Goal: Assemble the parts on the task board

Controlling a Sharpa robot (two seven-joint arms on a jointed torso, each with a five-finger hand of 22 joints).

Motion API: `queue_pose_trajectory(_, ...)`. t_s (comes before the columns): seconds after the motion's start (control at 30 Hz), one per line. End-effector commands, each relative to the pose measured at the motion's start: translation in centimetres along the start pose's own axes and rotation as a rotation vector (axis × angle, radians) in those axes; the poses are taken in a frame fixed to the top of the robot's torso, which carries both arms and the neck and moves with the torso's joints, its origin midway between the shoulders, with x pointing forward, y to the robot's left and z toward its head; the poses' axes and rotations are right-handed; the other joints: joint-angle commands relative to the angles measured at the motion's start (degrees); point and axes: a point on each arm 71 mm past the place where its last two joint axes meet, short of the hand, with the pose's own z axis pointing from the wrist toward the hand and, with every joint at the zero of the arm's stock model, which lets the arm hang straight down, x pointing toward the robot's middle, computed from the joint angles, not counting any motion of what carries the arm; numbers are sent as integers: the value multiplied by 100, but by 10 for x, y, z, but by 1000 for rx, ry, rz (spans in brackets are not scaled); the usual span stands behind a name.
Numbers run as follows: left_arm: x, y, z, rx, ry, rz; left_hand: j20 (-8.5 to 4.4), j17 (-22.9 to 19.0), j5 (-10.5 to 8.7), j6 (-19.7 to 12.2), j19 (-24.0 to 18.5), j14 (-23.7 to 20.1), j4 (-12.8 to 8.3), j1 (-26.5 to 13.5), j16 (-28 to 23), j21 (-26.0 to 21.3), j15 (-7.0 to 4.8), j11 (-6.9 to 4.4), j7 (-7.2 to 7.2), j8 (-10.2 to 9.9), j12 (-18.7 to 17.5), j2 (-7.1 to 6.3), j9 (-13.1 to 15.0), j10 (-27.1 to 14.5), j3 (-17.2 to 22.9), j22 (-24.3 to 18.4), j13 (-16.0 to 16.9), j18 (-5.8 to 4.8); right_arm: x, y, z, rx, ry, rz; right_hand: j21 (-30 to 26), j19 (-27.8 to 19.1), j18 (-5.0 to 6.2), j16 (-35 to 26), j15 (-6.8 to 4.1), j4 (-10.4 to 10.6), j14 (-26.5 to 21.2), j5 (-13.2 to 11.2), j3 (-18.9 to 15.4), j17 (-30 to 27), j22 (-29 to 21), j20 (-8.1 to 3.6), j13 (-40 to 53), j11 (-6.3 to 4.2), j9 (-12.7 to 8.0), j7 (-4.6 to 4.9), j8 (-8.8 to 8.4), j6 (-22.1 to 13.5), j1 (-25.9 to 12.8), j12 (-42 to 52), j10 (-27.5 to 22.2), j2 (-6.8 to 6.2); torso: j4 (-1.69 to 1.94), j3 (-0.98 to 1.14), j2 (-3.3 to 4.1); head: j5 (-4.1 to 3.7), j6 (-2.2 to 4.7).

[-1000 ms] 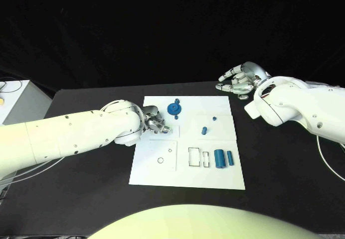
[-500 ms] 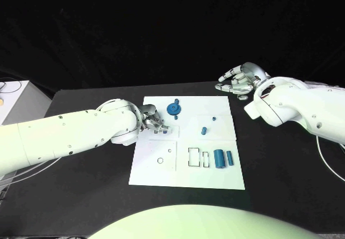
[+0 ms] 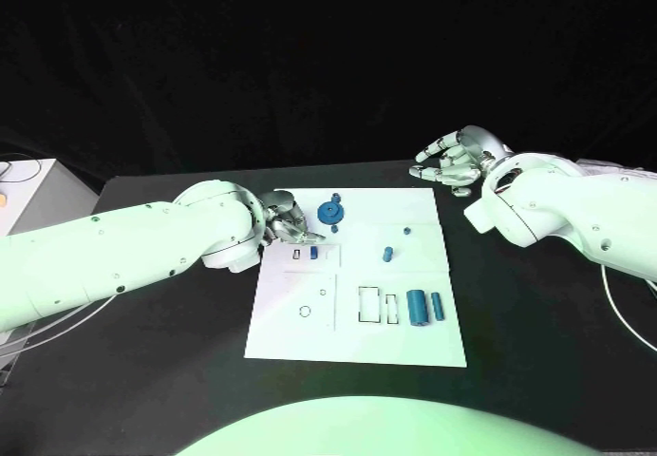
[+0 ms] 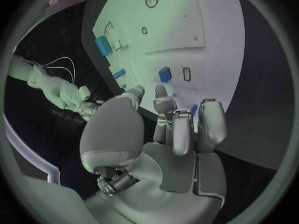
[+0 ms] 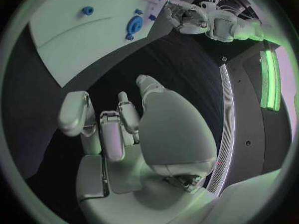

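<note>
Left hand (image 3: 290,224) empty, fingers nearly closed, by small blue part (image 3: 313,253) — press it square. Right hand (image 3: 456,159) empty, idle.

right robot hand (image 5: 118,129): fingers apart, holding nothing | task board (image 5: 74,30): blue parts (image 5: 133,25), possibly discs

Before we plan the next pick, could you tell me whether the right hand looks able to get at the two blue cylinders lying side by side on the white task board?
Probably yes: the two blue cylinders lie uncovered near the white task board's right edge, the right hand hovers empty beyond the far corner, and the left hand is across the board.
</note>
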Motion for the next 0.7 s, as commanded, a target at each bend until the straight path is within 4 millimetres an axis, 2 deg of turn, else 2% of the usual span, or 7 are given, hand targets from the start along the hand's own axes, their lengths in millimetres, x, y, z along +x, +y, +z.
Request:
queue_pose_trajectory(0.03,-8,2,-3,-2,100,-32,27,740,24,-198,-195,390,-11,420,-74,-146,82,59,68,-150,-442,37,-92,-347,322,-253,-563,-2,0,0,0,-11,7,-2,-41,-50,119,-17,25,11,375,20,10,746,-11,0,-3,-2,-7,-17,17,-42,-64,-19,-34,-6,2,0,-2,-5,40)
queue_pose_trajectory(0.07,-13,3,-3,-4,103,-49,63,671,14,-248,-270,367,19,533,-112,-213,141,112,127,-246,-626,-32,-183,-483,532,-355,-807,19,0,0,0,-11,7,-2,-41,-50,119,-17,25,11,375,20,10,746,-11,0,-3,-2,-7,-17,17,-42,-64,-19,-34,-6,-2,2,-2,2,55)
queue_pose_trajectory(0.2,-39,9,-4,-15,101,-112,110,510,9,-330,-404,311,18,541,-198,-330,189,170,199,-345,-789,-125,-280,-627,725,-546,-1036,59,0,0,0,-10,6,0,-50,-53,121,-23,25,10,372,25,13,735,-16,1,-7,-2,-7,-17,19,-43,-68,-22,-37,-1,-6,-3,10,6,97)
queue_pose_trajectory(0.33,-67,16,-1,-29,87,-143,150,498,3,-483,-410,305,12,491,-204,-349,249,244,288,-498,-788,-187,-400,-653,825,-561,-1059,60,0,0,1,-11,7,1,-50,-53,121,-23,25,10,372,25,13,735,-16,1,-7,-2,-7,-17,19,-43,-68,-22,-37,-1,-9,-5,10,31,148)
queue_pose_trajectory(0.5,-86,16,6,-36,40,-133,190,459,5,-510,-486,286,-14,558,-223,-413,287,283,331,-565,-834,-264,-487,-740,934,-663,-1139,81,1,1,1,-14,9,2,-68,-52,123,-23,22,-4,374,122,41,740,-24,-1,-12,-5,-9,-19,28,-47,-68,-20,-36,6,-10,-1,23,46,209)
queue_pose_trajectory(0.53,-89,15,7,-36,25,-128,190,459,5,-510,-486,286,-14,558,-223,-413,287,283,331,-565,-834,-264,-487,-740,934,-663,-1139,81,1,1,1,-15,9,2,-73,-48,123,-28,20,-7,373,215,59,734,-25,-3,-13,-6,-10,-20,34,-52,-67,-17,-34,-1,-14,-8,29,49,226)
queue_pose_trajectory(0.7,-96,12,15,-45,-14,-100,211,475,10,-505,-482,288,26,488,-214,-413,309,307,355,-593,-835,-308,-536,-768,956,-651,-1158,80,1,1,1,-15,8,2,-81,-49,124,-31,19,-7,372,237,66,731,-29,-3,-23,-7,-11,-20,36,-54,-68,-24,-42,-4,-21,-28,50,53,265)
